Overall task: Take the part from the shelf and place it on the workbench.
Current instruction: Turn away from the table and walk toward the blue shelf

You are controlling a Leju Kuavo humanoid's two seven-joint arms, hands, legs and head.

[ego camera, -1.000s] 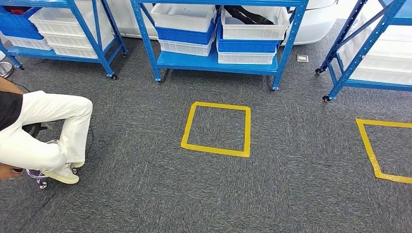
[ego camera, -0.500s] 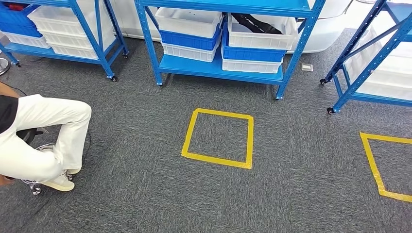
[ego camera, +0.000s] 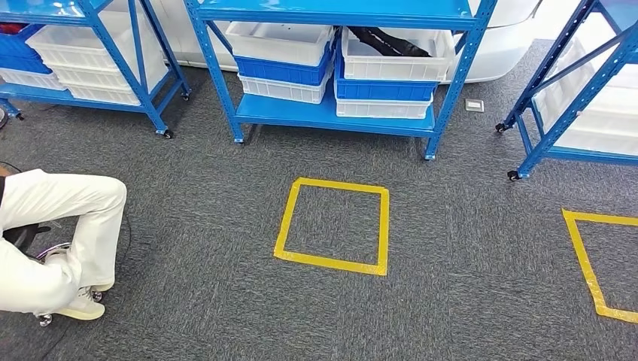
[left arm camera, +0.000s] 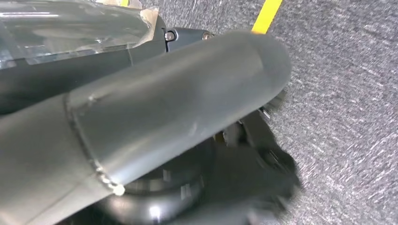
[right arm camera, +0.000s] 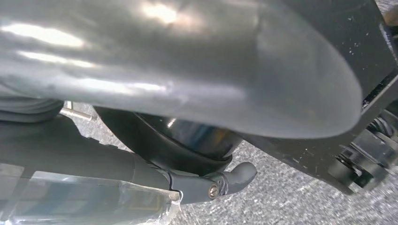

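Note:
A black part [ego camera: 387,41] lies in a white bin [ego camera: 395,64] on the lower level of the blue shelf [ego camera: 331,113] straight ahead in the head view. My left hand [left arm camera: 178,108] hangs over the grey carpet, its thick grey thumb stretched out and its dark fingers blurred, with nothing in it. In the right wrist view my right hand [right arm camera: 187,84] also hangs low beside my body. Its thumb crosses the picture, one dark fingertip [right arm camera: 237,174] sticks out, and it holds nothing.
A yellow tape square [ego camera: 333,226] marks the carpet in front of the shelf, and a second one [ego camera: 594,278] lies at the right. More blue shelves with bins stand at left [ego camera: 90,68] and right [ego camera: 572,98]. A seated person's white-trousered legs [ego camera: 60,241] are at the left.
The whole picture has shifted: the camera moved, so shelf and tape square sit lower and look slightly larger, and the person lies further left. Nothing on the shelf has moved.

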